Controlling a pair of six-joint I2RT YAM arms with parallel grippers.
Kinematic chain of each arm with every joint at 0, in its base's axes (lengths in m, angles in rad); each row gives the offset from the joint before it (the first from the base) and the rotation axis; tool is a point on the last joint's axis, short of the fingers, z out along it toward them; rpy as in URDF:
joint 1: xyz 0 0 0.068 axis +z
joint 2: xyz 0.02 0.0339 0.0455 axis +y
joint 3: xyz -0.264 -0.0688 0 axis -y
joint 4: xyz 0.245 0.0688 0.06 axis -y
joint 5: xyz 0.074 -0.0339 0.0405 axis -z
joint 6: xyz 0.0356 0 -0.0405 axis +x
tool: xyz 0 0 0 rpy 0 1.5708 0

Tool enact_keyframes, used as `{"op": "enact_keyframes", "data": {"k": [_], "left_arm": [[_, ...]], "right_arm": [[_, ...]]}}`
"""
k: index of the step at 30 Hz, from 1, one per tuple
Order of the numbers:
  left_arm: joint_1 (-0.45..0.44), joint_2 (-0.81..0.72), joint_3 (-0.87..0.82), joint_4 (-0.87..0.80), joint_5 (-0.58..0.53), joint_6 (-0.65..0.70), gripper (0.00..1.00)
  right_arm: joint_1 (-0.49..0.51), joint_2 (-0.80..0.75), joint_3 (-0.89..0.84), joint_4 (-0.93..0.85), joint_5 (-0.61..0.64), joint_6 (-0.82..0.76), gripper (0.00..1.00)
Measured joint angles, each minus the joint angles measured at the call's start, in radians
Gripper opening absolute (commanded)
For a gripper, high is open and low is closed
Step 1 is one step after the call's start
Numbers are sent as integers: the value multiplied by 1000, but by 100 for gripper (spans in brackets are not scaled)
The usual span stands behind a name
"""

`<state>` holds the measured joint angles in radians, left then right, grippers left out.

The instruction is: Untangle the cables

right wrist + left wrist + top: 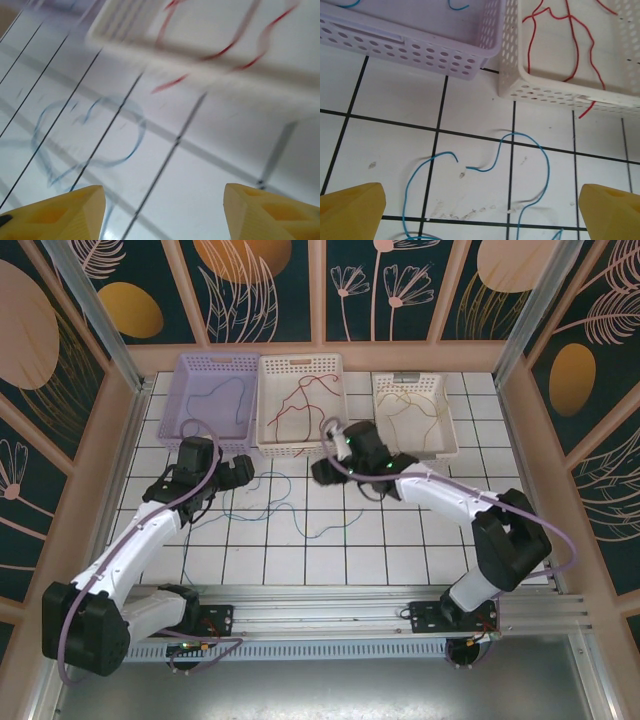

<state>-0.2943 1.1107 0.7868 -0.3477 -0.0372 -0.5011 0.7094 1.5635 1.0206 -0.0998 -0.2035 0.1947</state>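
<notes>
Thin blue cables (270, 505) lie in loose curves on the white tiles between my two grippers. In the left wrist view a blue cable (542, 165) loops just ahead of the open left gripper (480, 220), with nothing between its yellow fingertips (352, 210). A red cable (572, 47) lies in the white basket (545, 92), one end hanging over the front rim. My right gripper (162, 215) is open and empty over bare tile, in a blurred view, with the blue cable (132, 145) to its left and the red cable (227, 47) beyond. From above, the left gripper (238, 472) and right gripper (325, 472) sit just in front of the baskets.
Three baskets stand in a row at the back: a lilac basket (190, 370) holding a blue wire, the white basket (265, 410) in the middle, and a cream basket (445, 420) with a yellowish wire. Patterned walls enclose the table.
</notes>
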Motion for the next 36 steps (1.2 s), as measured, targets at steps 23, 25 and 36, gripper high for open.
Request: {"op": "enact_keyframes", "data": {"k": [23, 25, 36], "left_arm": [[0, -243, -47, -4, -119, -4, 98], [0, -243, -48, -4, -125, -2, 99], [0, -243, -48, -4, -132, 3, 98]], "right_arm": [[227, 356, -1, 254, -83, -43, 59], [233, 359, 2, 255, -56, -49, 55], [236, 390, 15, 285, 56, -69, 0]]}}
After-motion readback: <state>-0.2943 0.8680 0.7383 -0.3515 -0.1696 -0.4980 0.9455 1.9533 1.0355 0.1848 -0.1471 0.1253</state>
